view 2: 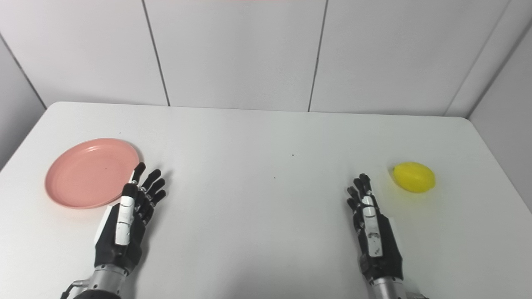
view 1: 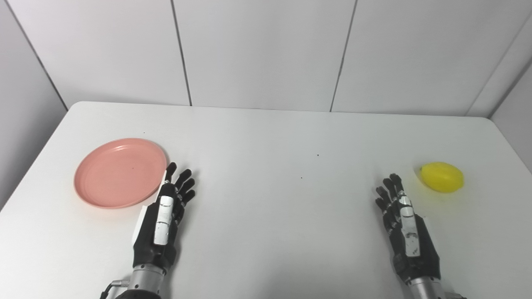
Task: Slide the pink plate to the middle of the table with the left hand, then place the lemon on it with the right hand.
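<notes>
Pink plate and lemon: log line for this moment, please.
pink plate: far left, empty | lemon: right, on table | left hand: open beside plate | right hand: open, short of lemon

I'm seeing both arms coming in from the bottom edge, forearms pointing away from me. My left hand is sitting low with fingers spread apart, holding nothing. My right hand is doing the same, fingers extended forward and slightly apart, empty, thumb edge turned upward.
</notes>
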`<action>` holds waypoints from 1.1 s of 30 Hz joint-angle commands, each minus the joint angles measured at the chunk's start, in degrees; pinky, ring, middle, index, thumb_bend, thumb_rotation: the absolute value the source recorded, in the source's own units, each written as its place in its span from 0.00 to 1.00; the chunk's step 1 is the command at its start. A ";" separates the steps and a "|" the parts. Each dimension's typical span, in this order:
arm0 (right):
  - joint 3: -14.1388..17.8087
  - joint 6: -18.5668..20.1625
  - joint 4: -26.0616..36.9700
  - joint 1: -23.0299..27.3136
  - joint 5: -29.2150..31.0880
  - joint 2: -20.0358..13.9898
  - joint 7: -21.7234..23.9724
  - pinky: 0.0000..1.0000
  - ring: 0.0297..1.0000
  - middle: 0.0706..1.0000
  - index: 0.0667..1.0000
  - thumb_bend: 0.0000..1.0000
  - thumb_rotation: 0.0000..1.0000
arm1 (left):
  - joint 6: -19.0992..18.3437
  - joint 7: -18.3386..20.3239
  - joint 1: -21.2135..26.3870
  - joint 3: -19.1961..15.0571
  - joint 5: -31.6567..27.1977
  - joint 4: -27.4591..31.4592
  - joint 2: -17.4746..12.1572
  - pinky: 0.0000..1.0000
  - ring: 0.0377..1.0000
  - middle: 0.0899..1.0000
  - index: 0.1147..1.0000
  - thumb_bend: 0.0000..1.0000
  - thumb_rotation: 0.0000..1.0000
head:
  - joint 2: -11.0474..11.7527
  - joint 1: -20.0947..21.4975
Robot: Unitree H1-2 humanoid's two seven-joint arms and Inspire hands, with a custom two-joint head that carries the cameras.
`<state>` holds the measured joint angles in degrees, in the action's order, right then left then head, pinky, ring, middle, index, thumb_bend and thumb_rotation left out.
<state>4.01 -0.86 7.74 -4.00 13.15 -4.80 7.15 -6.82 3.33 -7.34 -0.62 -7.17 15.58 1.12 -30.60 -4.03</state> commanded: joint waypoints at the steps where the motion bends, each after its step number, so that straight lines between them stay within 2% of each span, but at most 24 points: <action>1: 0.90 -4.59 -2.08 0.11 0.97 -1.06 1.45 1.00 0.97 0.99 1.00 0.72 0.96 | 3.84 -0.27 -1.98 0.53 0.52 -0.05 0.93 0.91 0.92 0.92 0.99 0.79 0.90 | 0.61 -1.18; 12: 2.03 -6.81 -5.82 0.58 2.28 -3.01 3.16 1.00 1.00 1.00 1.00 0.72 0.99 | 8.73 -3.01 -1.54 2.63 1.56 -4.37 3.00 0.93 0.93 0.94 0.98 0.79 0.86 | 4.60 -6.94; 20: 2.56 -9.09 -9.04 1.35 2.97 -3.03 4.34 1.00 1.00 1.00 1.00 0.69 1.00 | 11.59 -3.55 -1.09 3.25 1.55 -7.43 3.31 0.92 0.93 0.94 0.97 0.76 0.84 | 7.63 -8.12; 28: 2.55 -10.13 -10.42 1.82 3.25 -3.17 4.91 1.00 1.00 1.00 1.00 0.69 1.00 | 12.94 -3.84 -0.62 3.22 2.27 -8.84 3.21 0.89 0.92 0.93 0.96 0.74 0.85 | 7.57 -8.76; 33: 2.45 -9.47 -9.16 1.34 3.57 -3.10 4.59 1.00 1.00 1.00 1.00 0.68 1.00 | 12.50 -3.98 -1.16 3.44 2.56 -7.76 3.20 0.89 0.92 0.93 0.96 0.74 0.86 | 6.08 -8.78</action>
<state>6.62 -8.91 0.80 -0.69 16.18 -8.35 10.85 4.22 -0.54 -6.32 2.52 -5.05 8.71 3.03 -23.91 -12.83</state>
